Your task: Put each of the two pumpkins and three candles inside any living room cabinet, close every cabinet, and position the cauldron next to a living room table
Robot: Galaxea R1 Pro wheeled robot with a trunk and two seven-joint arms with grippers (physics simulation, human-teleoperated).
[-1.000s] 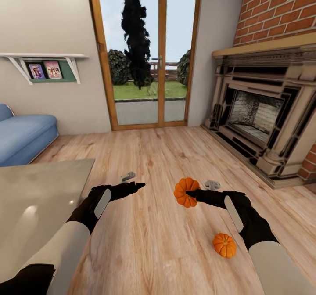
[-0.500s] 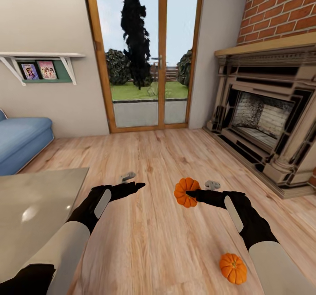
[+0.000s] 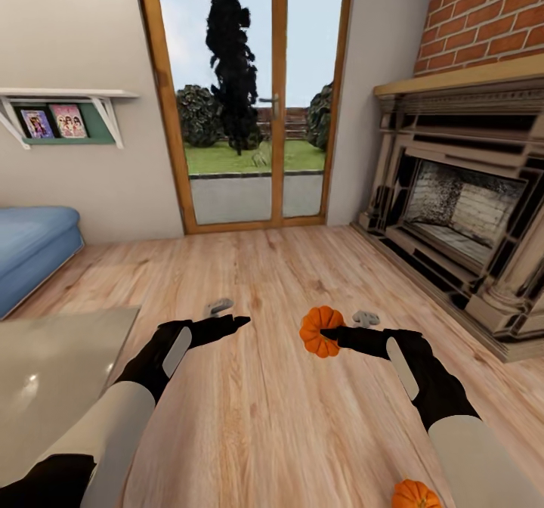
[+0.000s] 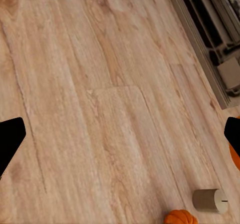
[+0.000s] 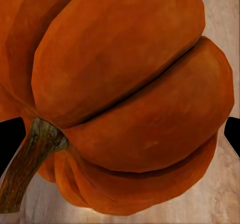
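Observation:
My right gripper (image 3: 344,326) is shut on an orange ribbed pumpkin (image 3: 319,331), held above the wood floor. Seen up close in the right wrist view, that pumpkin (image 5: 125,99) and its brown stem sit between the two black fingertips (image 5: 10,141). A second pumpkin (image 3: 414,495) lies on the floor at the lower edge, beside my right forearm. My left gripper (image 3: 229,314) is open and holds nothing. The left wrist view looks down between its spread fingertips (image 4: 10,141) at bare floor, with a tan candle (image 4: 210,200) on its side and a pumpkin (image 4: 181,217) near it.
The glass-topped table (image 3: 53,364) is at the lower left, with a blue sofa (image 3: 30,243) behind it. A brick fireplace (image 3: 461,213) lines the right wall. A wood-framed glass door (image 3: 257,100) is straight ahead, and a wall shelf (image 3: 60,111) is at the left. Open floor lies ahead.
The whole view has shifted: the floor pumpkin slid down to the picture's lower edge, and the sofa, shelf and table moved left. Both arms hold their pose, the pumpkin still gripped.

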